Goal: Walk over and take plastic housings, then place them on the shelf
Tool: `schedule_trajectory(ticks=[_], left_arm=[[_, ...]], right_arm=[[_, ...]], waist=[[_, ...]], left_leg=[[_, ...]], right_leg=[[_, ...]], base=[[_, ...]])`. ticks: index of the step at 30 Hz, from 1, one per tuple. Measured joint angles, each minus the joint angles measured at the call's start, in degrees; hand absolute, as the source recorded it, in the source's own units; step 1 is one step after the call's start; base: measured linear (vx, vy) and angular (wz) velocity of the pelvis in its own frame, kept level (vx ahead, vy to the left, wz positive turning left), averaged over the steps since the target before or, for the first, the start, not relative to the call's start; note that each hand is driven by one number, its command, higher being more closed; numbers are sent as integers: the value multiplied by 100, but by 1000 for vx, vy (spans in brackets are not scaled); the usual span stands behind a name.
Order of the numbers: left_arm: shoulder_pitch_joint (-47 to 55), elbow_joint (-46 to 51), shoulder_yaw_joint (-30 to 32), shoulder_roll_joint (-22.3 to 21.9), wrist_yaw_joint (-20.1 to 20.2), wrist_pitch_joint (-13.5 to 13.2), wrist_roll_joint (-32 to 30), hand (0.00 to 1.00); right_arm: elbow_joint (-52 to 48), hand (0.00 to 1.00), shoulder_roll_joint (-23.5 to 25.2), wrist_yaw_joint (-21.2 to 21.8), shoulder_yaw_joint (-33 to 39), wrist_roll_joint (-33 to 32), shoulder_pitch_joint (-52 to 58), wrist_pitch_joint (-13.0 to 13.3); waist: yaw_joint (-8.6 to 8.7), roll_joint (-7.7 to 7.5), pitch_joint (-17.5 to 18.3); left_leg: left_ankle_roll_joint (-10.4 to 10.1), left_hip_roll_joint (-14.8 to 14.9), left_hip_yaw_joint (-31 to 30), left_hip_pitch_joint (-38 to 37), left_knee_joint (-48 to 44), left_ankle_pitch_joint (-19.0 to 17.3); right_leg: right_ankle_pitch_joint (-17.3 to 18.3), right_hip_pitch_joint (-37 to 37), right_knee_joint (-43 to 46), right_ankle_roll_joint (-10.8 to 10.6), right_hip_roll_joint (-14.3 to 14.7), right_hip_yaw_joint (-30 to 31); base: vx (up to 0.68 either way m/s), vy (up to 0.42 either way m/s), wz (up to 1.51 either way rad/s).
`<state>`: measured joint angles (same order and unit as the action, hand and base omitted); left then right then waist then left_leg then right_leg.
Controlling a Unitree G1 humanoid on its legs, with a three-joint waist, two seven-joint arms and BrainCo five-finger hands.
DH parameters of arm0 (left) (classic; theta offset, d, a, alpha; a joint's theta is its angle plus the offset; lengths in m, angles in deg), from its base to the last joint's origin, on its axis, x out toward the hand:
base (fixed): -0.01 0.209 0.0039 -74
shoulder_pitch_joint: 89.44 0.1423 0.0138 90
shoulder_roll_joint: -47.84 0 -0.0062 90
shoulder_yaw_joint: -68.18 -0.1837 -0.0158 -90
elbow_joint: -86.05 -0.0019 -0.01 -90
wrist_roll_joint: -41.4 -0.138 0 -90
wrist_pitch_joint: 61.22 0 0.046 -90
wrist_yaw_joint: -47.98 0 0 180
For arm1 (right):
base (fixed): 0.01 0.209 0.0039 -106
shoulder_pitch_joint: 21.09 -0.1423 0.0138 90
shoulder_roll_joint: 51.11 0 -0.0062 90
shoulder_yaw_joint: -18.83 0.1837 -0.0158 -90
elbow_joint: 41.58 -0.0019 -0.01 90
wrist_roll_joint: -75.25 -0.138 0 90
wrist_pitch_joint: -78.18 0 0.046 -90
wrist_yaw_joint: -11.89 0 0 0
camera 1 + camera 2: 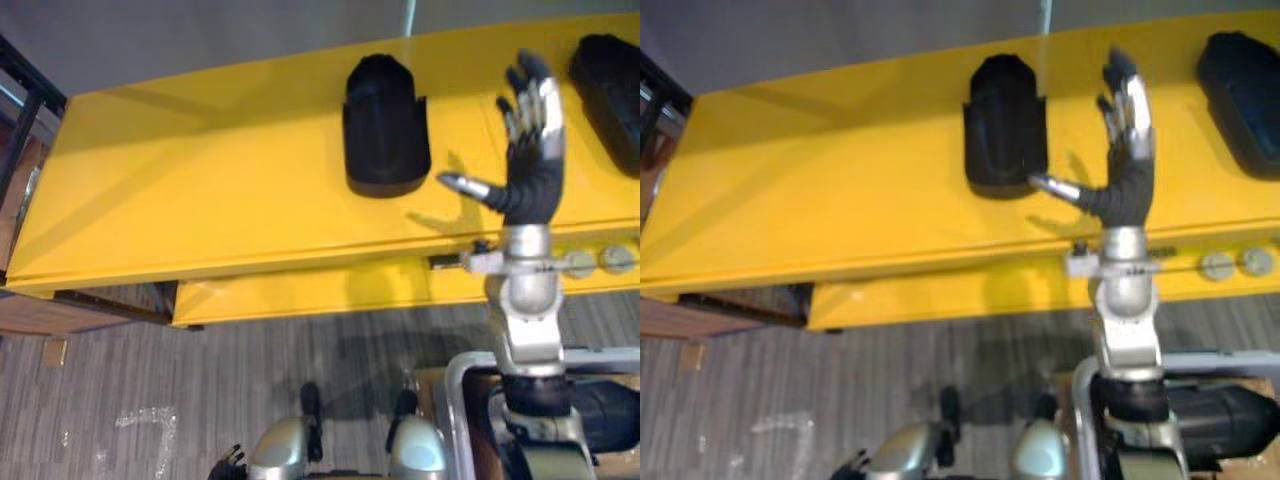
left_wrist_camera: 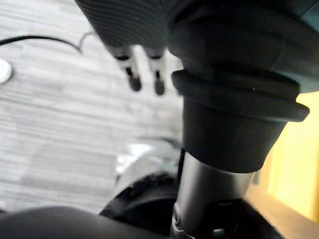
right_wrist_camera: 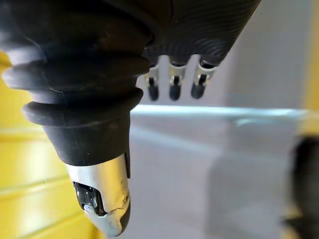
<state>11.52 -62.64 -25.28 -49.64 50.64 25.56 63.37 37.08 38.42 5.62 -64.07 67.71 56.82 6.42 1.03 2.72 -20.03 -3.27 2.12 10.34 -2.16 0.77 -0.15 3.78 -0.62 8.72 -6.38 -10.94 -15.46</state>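
A black plastic housing [image 1: 385, 125] rests on the yellow shelf top [image 1: 200, 180], near its far edge. A second black housing [image 1: 608, 85] lies further right, cut off by the view's edge. My right hand [image 1: 530, 170] is raised over the shelf between the two, open, fingers spread and straight, thumb pointing at the first housing without touching it. In the right wrist view its fingers [image 3: 172, 82] hold nothing. My left hand [image 1: 228, 465] hangs low by the floor, its fingers [image 2: 133, 74] relaxed and empty.
The shelf's yellow front edge [image 1: 300, 295] runs across before me, with two round objects on the lower shelf at the right. A dark rack [image 1: 20, 90] and a wooden piece [image 1: 40, 315] stand at the left. A grey bin sits low right on grey plank floor.
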Motion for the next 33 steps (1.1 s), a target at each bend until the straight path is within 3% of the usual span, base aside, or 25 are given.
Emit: schedule_trajectory(ticks=[4,6,12,13,21,26,29,33], left_arm=[[229,-1,-8,73,-178,-5,-73,0],[282,-2,-11,92,-260,-4,-214,0],[400,-101,-96,120,-387,0,-442,0],[335,-339,-414,290,-478,-2,-491,0],[375,-320,-388,285,-552,-31,-484,0],[543,-74,32,219,-690,-71,-480,0],[536,11,162,213,-706,-229,-653,0],[507,43,226,156,-714,-227,-1194,0]], right_arm=[[-164,0,306,40,674,-774,922,22],[-340,0,391,168,828,-1184,1242,74],[-412,0,769,469,1236,-1768,1895,142],[-134,0,973,759,1112,-2033,2176,335],[-134,0,972,760,1066,-2027,2177,336],[-63,0,966,730,822,-1955,2127,333],[-4,0,952,532,601,-1759,1893,297],[99,0,949,98,588,-1603,1760,123]], waist=[[39,-295,471],[153,-359,532],[270,-432,870],[284,-545,1099],[285,-562,1107],[283,-661,1024],[246,-720,894],[177,-676,877]], left_leg=[[-93,73,240,-303,128,-92],[-105,74,274,-457,187,-101],[-131,79,619,-686,294,-206],[-57,-156,874,-857,424,-191],[-59,-97,918,-771,417,-195],[-58,-59,927,-648,388,-194],[-62,16,941,-448,64,-313],[-141,130,1200,-420,-157,-502]], right_leg=[[-18,-235,-263,9,109,155],[-20,-376,-319,11,121,166],[-27,-359,-343,11,175,534],[-184,-347,-497,-114,83,817],[-227,-250,-518,-88,117,932],[-280,-131,-551,-57,162,963],[-365,-77,-655,30,201,968],[-403,5,-708,67,305,1160]], base=[[157,9,-24],[117,12,-10],[26,24,-29],[0,0,0],[0,0,-5],[0,0,0],[0,-11,-2],[16,-21,-31]])
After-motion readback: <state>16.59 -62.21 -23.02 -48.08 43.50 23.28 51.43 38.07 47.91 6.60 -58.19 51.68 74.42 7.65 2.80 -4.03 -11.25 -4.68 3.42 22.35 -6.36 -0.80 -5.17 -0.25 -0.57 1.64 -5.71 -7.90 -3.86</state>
